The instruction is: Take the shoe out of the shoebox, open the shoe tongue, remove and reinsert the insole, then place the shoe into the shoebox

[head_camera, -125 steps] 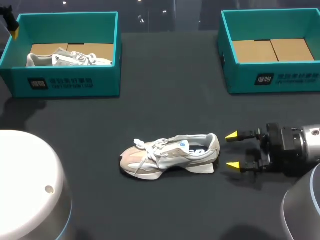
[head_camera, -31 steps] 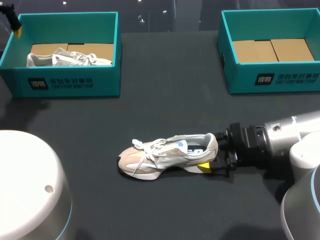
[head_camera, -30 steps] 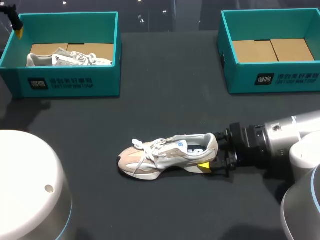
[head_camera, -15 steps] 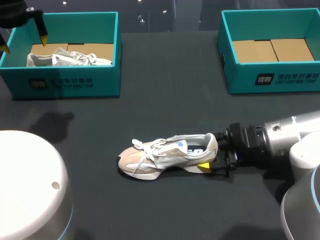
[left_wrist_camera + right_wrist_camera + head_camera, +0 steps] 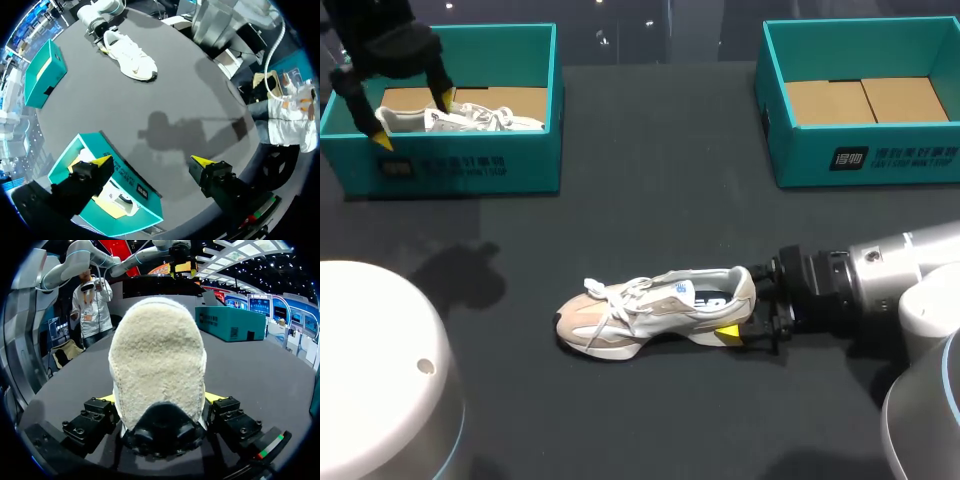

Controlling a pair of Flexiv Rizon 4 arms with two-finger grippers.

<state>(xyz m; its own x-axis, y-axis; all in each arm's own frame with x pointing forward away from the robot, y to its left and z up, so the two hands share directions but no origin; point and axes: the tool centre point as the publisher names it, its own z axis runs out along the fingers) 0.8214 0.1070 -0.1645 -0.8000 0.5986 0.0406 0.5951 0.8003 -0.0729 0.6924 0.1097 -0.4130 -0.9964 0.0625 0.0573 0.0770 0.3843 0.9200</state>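
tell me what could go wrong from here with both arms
The right gripper grips the beige shoe only at its heel, so the toe may sag or the heel slip if lifted. The left gripper hangs open astride a wall of the left shoebox; descending, a finger could hit the rim.

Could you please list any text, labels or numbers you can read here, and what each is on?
On the left shoebox, front wall: white print, too blurred to read.
On the right shoebox, front wall: white print, too blurred to read.
On the shoe on the table, tongue: blue mark, too small to read.
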